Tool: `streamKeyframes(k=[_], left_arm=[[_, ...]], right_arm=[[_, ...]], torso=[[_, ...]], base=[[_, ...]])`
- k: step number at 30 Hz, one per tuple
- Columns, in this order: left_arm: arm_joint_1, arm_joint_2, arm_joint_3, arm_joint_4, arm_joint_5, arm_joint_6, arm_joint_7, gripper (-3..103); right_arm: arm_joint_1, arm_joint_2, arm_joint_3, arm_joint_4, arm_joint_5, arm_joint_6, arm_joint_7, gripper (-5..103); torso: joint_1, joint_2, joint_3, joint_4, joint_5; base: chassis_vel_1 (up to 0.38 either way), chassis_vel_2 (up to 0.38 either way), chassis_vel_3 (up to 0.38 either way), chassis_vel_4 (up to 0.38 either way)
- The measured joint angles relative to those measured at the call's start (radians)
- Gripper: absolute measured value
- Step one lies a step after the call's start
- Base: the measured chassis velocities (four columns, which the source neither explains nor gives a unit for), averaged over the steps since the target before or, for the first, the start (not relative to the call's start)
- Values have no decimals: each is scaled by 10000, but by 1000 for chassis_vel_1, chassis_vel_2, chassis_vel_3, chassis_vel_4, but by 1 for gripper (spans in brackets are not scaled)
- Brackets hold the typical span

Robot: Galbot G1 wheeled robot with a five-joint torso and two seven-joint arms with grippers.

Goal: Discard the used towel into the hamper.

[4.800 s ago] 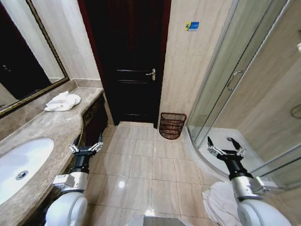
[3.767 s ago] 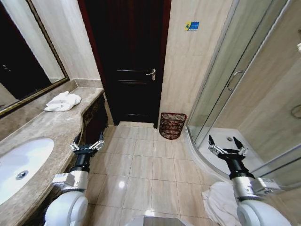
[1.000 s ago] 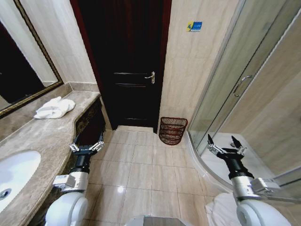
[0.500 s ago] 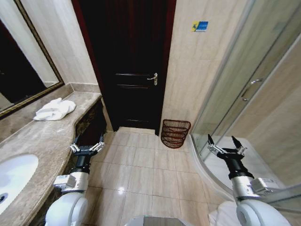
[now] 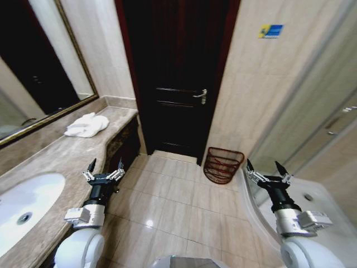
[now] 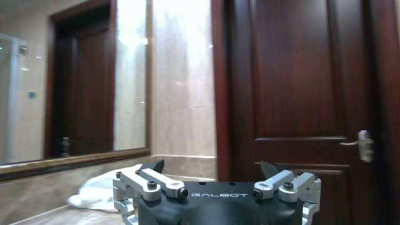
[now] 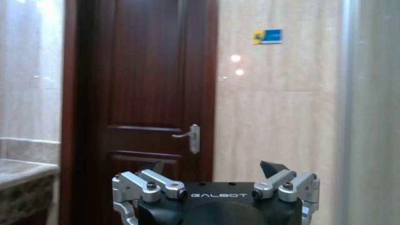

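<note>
Two grippers are held out low in front of the robot, both with fingers spread apart and nothing between them: the left gripper (image 5: 104, 170) beside the edge of the counter (image 5: 53, 156), the right gripper (image 5: 266, 172) over by the shower base (image 5: 329, 223).

A white towel (image 5: 87, 125) lies crumpled in a soft heap on the far end of the counter, near the corner below the framed mirror (image 5: 39, 72). In the left wrist view the same towel (image 6: 100, 192) shows just beyond the left gripper (image 6: 212, 172). The counter is polished, veined beige-brown stone with a curved front, and a smooth white oval sink (image 5: 25, 201) is sunk into it; the bowl holds nothing but its drain.

The hamper (image 5: 223, 165) stands on the glossy beige floor tiles against the wall, between the dark wooden door (image 5: 175, 78) and the shower base. It is a dark red-brown open-weave basket, half-round with horizontal ribs, and what shows of its inside looks bare. It is well apart from the towel.

A metal lever handle (image 7: 187, 136) sits on the panelled door, seen past the right gripper (image 7: 216, 169).
</note>
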Motion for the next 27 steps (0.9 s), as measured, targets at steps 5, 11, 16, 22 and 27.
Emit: streamKeyframes(k=[5,11,16,22,27], left_arm=[[24,-17,-1,43,35,-53,36,100],[24,-17,-25,66,52,-108,81,100],[49,-7,-18,56,-150,-92,79,100],[71,-29,-2,112,-243,-258,57,100],[85,-37,4,120,-279,-269,80,100]], right_arm=[[-6,-8,4,0,1,-14,-29,100],[44,-16,-3,-9,0,-43,-80,100],[66,-31,-6,-21,-7,-46,-69,100],[18,-37,26,-26,-28,-47,-131,100],[2,-39,39,-37,-39,-48,-180,100]], torso=[[1,0,0,-1,0],[0,0,0,1,-1],[0,0,0,-1,-2],[-1,0,0,-2,-3],[-1,1,0,-4,0]], base=[[46,182,175,52],[54,186,177,45],[19,152,155,11],[-19,111,116,-35],[-96,81,89,-87]])
